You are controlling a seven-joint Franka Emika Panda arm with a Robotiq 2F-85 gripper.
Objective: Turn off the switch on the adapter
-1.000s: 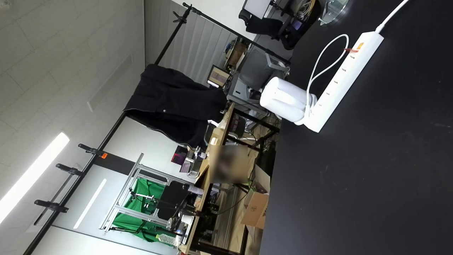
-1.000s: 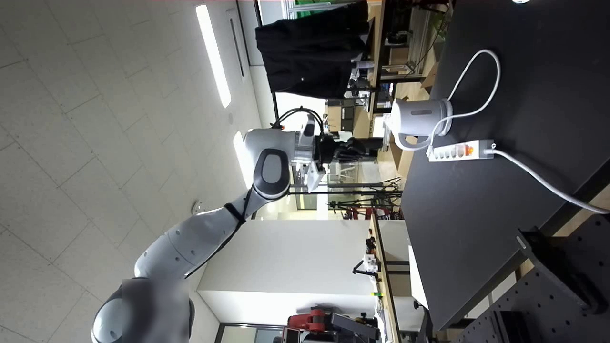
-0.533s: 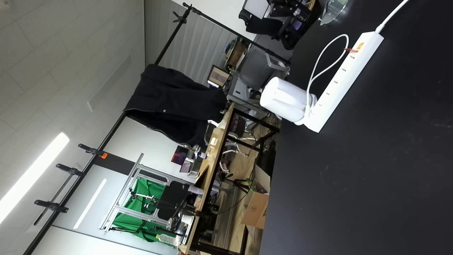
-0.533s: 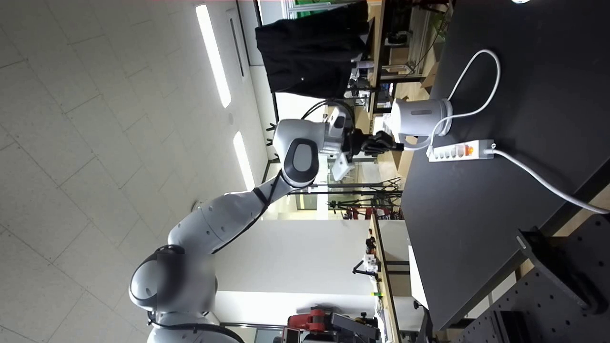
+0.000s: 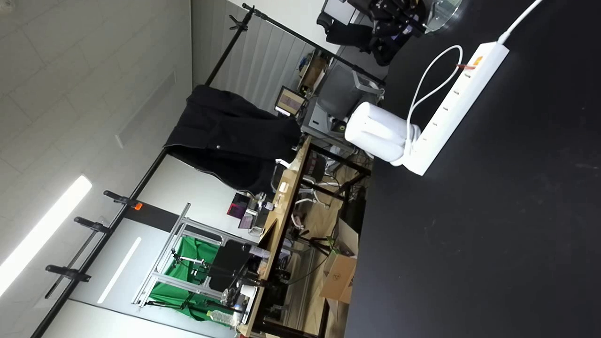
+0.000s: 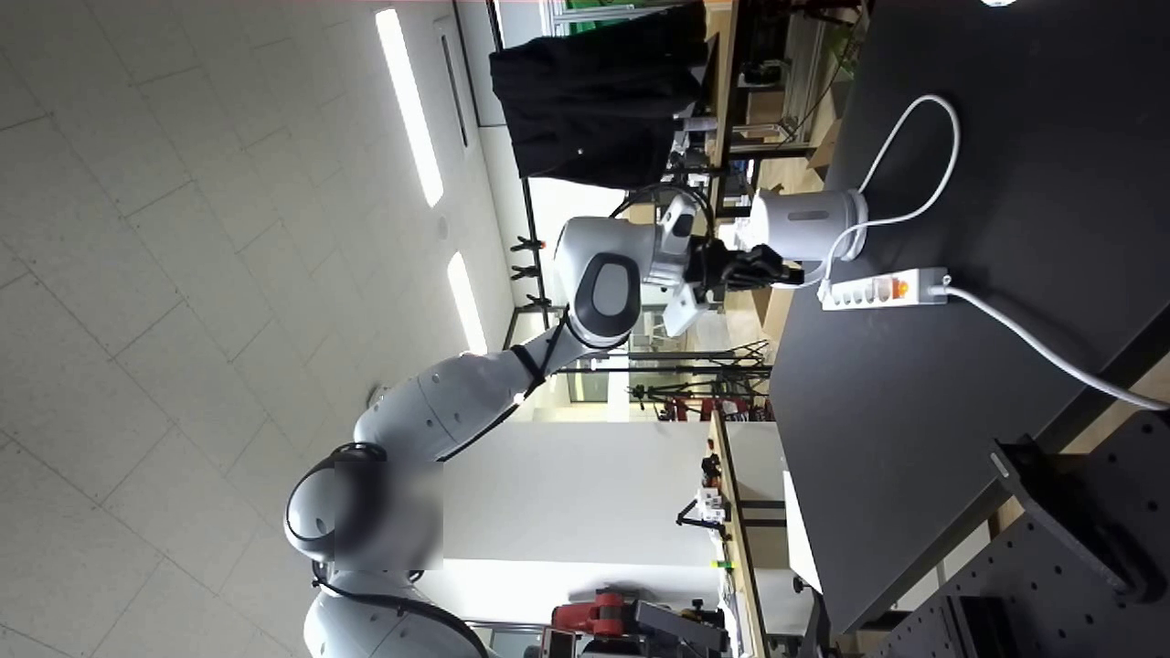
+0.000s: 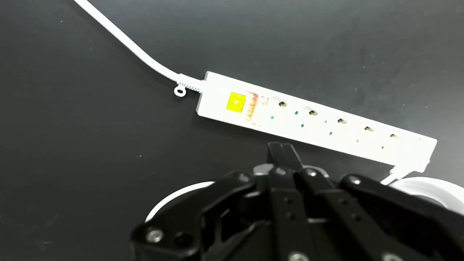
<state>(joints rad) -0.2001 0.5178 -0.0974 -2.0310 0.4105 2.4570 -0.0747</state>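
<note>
The adapter is a long white power strip (image 5: 455,110) on the black table, also seen in an exterior view (image 6: 864,292) and the wrist view (image 7: 322,127). Its switch (image 7: 236,102) glows yellow at the cord end; it looks orange in both exterior views (image 5: 478,61) (image 6: 900,289). My gripper (image 7: 281,145) is shut with its fingertips together and nothing between them. In the wrist view the tips appear just below the strip's near edge, right of the switch. In an exterior view the gripper (image 6: 800,274) is above the table, apart from the strip.
A white kettle (image 6: 809,228) stands beside the strip's far end, close to the gripper; its base shows in the wrist view (image 7: 431,190). Its thin cord (image 6: 955,137) loops on the table. A thick white cable (image 7: 127,41) leaves the switch end. A clear container (image 5: 441,16) stands near the table edge.
The arm has moved down and forward toward the table and strip, coming in beside the kettle. The gripper has entered at the top of an exterior view. Strip and kettle have not moved.
</note>
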